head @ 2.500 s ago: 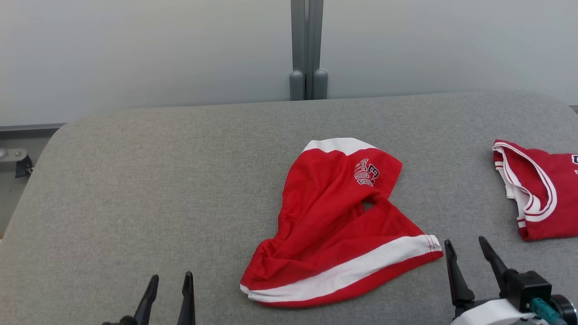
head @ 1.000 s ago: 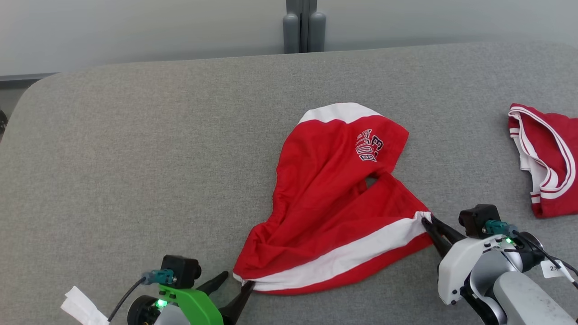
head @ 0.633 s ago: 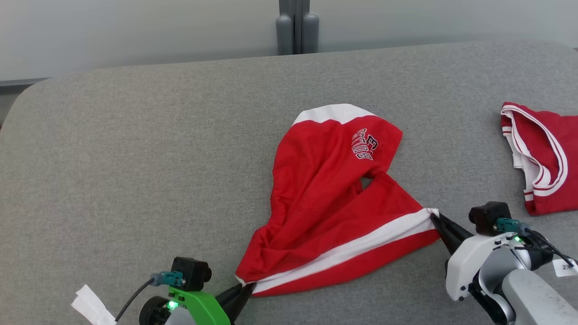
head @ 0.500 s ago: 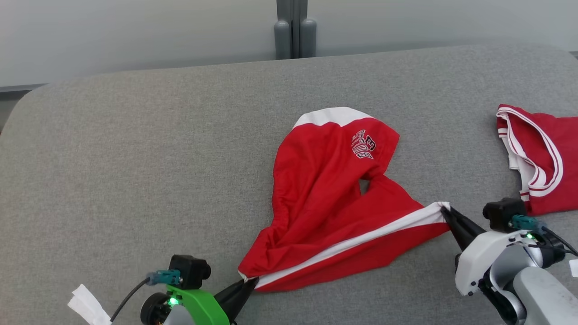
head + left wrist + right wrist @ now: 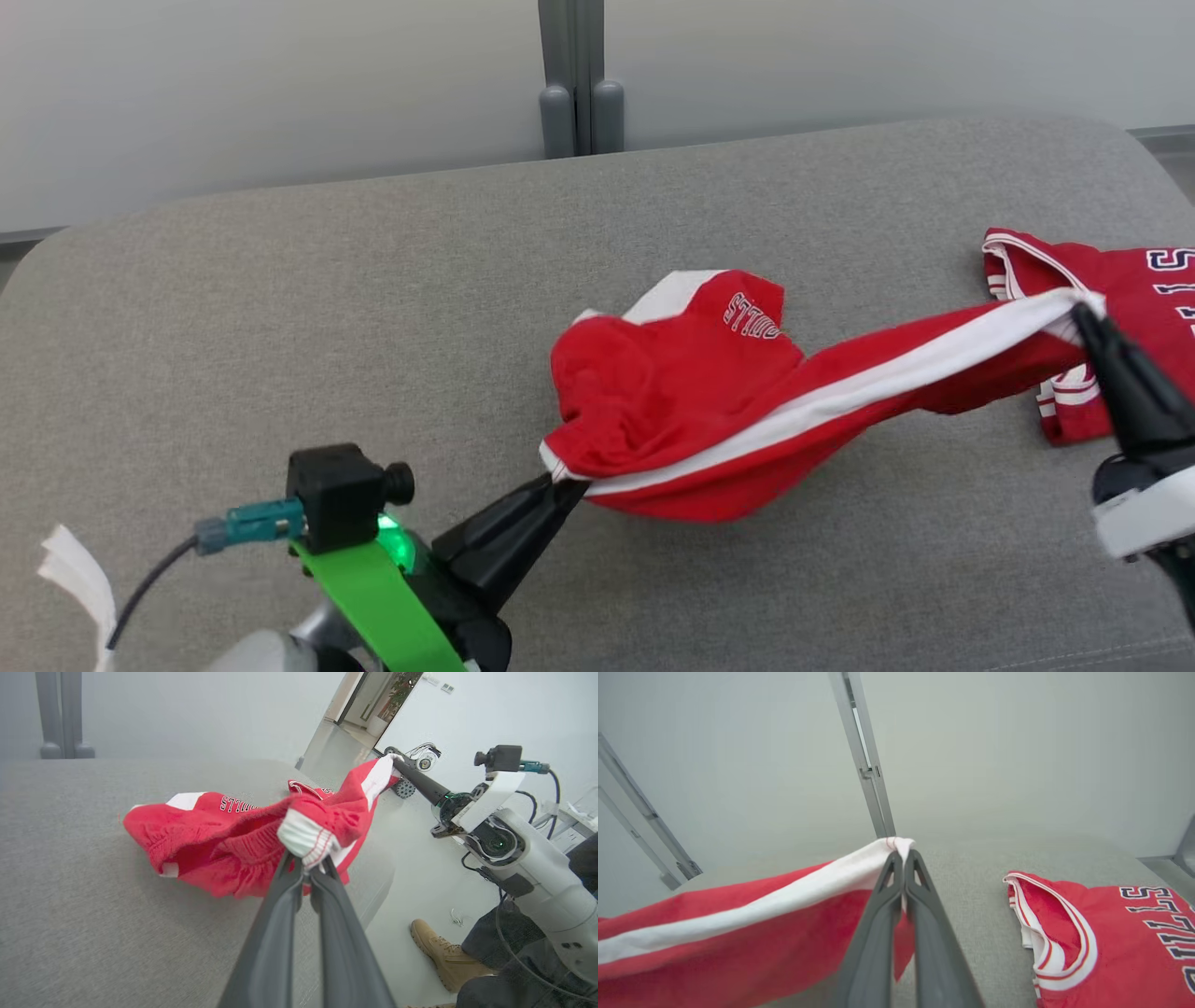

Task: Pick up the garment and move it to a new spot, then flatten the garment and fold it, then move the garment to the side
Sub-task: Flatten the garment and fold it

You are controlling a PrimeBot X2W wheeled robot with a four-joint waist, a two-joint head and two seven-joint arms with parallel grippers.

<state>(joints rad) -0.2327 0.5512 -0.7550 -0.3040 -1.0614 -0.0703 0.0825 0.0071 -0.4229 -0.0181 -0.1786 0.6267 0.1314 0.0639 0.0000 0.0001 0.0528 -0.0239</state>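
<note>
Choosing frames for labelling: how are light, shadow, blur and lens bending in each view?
Head view: soft even light, no glare; the red shorts throw a faint shadow on the grey surface. Left wrist view: wide-angle bending, bright washed-out room at right, left pincer soft low down. Right wrist view: hazy wall, right pincer soft low down, jersey lettering readable.

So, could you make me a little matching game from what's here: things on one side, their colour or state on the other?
Things:
1 shorts
2 jersey
3 left gripper
4 boot

Colour or state:
a tan
b lying loose, unheld
c shut on a corner of cloth
d stretched out, pulled from two ends

Pairs: 1-d, 2-b, 3-c, 4-a
</note>
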